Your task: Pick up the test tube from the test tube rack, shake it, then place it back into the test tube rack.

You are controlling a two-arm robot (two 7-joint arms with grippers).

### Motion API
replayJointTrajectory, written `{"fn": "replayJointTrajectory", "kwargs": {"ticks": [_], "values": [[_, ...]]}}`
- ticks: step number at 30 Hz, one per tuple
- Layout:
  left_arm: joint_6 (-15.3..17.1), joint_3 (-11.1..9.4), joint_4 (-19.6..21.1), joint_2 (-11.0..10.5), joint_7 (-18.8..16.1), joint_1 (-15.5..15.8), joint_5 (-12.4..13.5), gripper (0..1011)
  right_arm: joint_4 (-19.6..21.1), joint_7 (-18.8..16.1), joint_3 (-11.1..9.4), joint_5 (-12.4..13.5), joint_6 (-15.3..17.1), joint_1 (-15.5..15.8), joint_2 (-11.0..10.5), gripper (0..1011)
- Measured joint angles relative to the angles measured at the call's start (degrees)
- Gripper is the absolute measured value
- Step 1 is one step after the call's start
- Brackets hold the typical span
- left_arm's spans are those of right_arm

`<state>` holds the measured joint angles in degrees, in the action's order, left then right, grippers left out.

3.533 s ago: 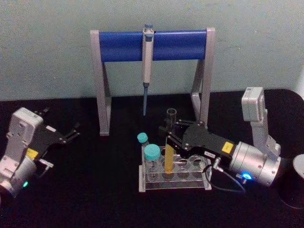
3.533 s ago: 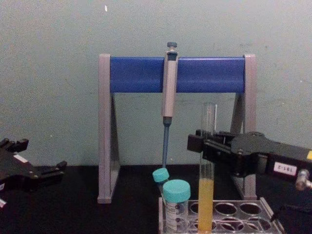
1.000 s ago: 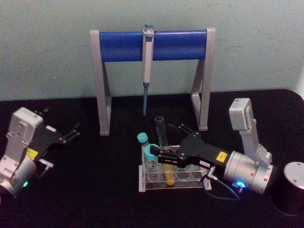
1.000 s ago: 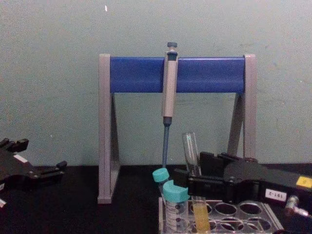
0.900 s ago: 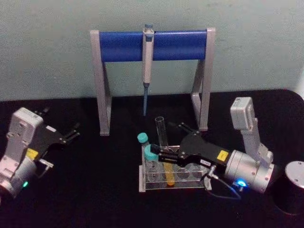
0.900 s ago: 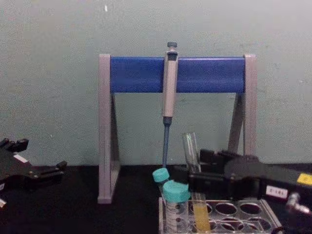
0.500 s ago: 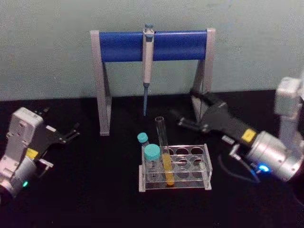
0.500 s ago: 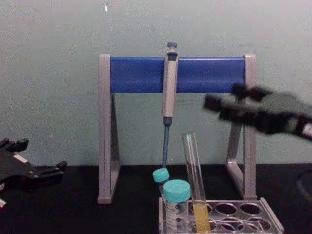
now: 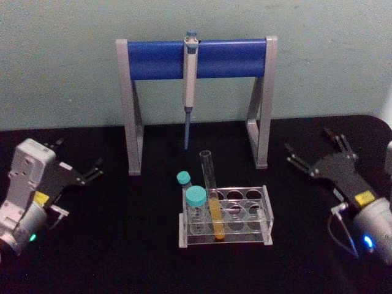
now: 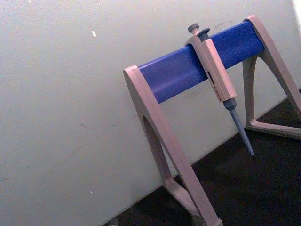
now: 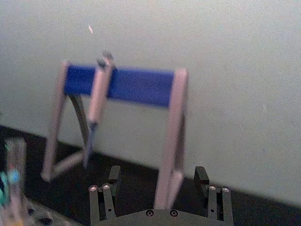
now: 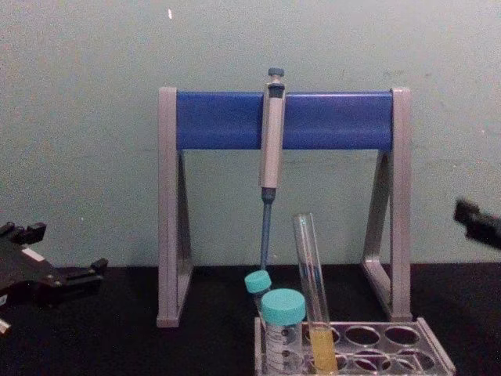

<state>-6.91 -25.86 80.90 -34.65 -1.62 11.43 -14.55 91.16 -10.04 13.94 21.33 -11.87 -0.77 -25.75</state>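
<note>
Progress: judged close to complete, going by how things lay. Found the test tube [image 9: 212, 196] seated in a front-row hole of the test tube rack [image 9: 267, 214], near the rack's left end, just beside the larger teal-capped tube [image 9: 196, 196]. Noted the yellow liquid settled in its lower part and the open top leaning a little away from upright, towards the left in the chest view [image 12: 313, 298]. Saw nothing gripping or touching it.

Placed the right gripper [image 9: 309, 147] well apart from the rack, off to the right above the surface [image 9: 122, 245], with its fingers spread wide and grasping nothing. Confirmed the same from the right wrist view [image 11: 157, 193]: a broad gap between the two fingers and only the grey stand with the blue crossbar [image 11: 136, 87] beyond them. Caught just a dark tip of it at the right edge of the chest view.

Placed the left gripper [image 9: 76, 156] parked at the far left, low over the surface, fingers apart and holding nothing.

Could not tell from these views whether the shaking was done; took the freed tube in the rack as a sign that the pick, the shake and the return lay behind. Reckoned little was left: at most bringing the right arm to rest. Marked the tube's lean as the one loose end, though the hole appeared to hold it.
</note>
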Motion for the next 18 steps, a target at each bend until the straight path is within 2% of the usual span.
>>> {"fn": "replayJointTrajectory", "kwargs": {"ticks": [8, 18], "values": [[0.0, 0.0, 0.0, 0.0, 0.0, 0.0, 0.0, 1001, -4.0, 2.3, 0.5, -3.0, 2.5, 1.7, 2.0, 1000], [0.0, 0.0, 0.0, 0.0, 0.0, 0.0, 0.0, 1001, -8.3, 2.9, 1.0, -5.4, 5.3, 1.2, 4.5, 1000]]}}
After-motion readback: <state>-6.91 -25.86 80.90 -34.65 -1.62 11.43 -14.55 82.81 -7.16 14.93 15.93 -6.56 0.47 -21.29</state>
